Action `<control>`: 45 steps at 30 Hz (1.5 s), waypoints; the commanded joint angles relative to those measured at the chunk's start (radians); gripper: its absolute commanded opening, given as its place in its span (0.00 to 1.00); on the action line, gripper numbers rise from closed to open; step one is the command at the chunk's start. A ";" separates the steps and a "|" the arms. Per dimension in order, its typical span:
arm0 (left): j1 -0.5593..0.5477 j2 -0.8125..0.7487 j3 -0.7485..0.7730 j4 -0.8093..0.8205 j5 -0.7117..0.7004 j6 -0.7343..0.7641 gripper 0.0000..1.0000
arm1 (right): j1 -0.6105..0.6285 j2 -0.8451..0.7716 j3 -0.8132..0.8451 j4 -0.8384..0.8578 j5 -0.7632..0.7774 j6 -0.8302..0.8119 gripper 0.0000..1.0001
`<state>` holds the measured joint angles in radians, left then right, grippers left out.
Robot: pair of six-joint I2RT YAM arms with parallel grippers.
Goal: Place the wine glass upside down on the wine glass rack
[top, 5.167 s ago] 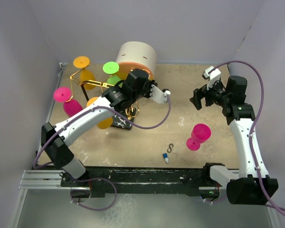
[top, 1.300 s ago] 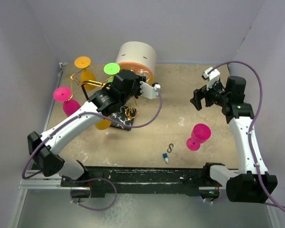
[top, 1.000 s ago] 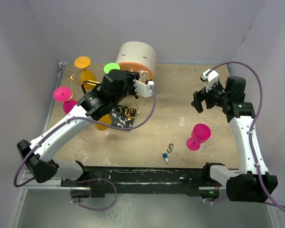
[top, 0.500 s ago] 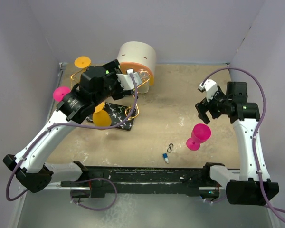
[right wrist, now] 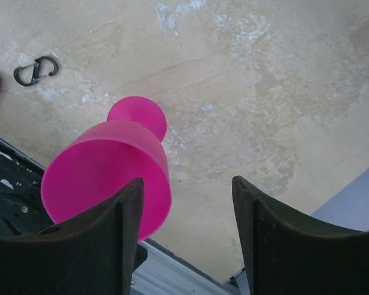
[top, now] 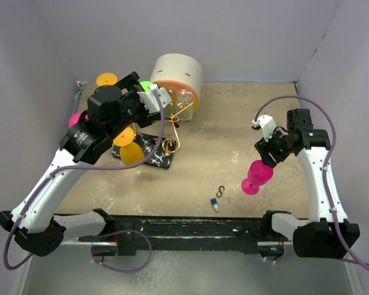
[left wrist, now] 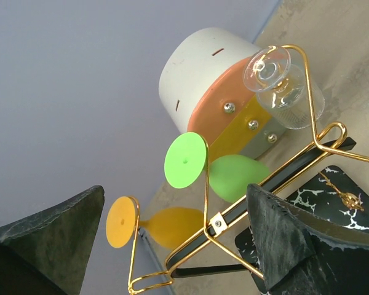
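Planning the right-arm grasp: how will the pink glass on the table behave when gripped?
The pink glass looks like opaque plastic, so probably light and not brittle. Wide bowl on a small foot: likely tips if bumped. Smooth curved wall may slip.

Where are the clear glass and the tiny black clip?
Clear ribbed wine glass (left wrist: 295, 101): left wrist view, on its bowl.
Small black metal clip (right wrist: 35, 69): right wrist view, on its middle.

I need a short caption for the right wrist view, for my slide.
Open right end effector hovering near an upright pink glass on the table, carabiner nearby.
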<state>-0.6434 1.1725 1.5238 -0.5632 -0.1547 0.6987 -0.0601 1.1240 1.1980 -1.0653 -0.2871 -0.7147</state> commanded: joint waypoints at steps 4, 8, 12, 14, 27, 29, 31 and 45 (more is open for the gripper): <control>0.026 -0.031 -0.006 0.065 0.007 -0.008 0.99 | -0.003 0.062 -0.044 -0.015 0.012 -0.024 0.49; 0.035 -0.037 -0.015 0.066 0.022 -0.011 0.99 | -0.003 0.085 -0.072 -0.001 0.012 -0.033 0.36; 0.042 -0.043 -0.023 0.069 0.024 -0.011 0.99 | -0.003 0.092 -0.089 0.002 0.012 -0.038 0.22; 0.043 -0.046 -0.024 0.069 0.023 -0.012 0.99 | -0.003 0.086 -0.087 0.002 0.014 -0.039 0.14; 0.083 -0.047 0.002 0.075 0.066 -0.119 0.99 | -0.003 0.055 0.182 -0.010 -0.122 -0.039 0.00; 0.097 -0.041 0.014 0.071 0.078 -0.150 0.99 | -0.003 0.058 0.228 0.003 -0.146 -0.026 0.00; 0.121 -0.038 0.029 0.066 0.112 -0.195 0.99 | -0.001 0.061 0.274 0.021 -0.177 0.007 0.00; 0.303 -0.017 0.119 0.045 0.420 -0.519 0.99 | 0.185 0.017 0.451 0.347 -0.236 0.302 0.00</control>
<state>-0.3561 1.1481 1.6009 -0.5419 0.1627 0.2798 0.0521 1.1862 1.5955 -0.8749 -0.4854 -0.5327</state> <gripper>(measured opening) 0.992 0.012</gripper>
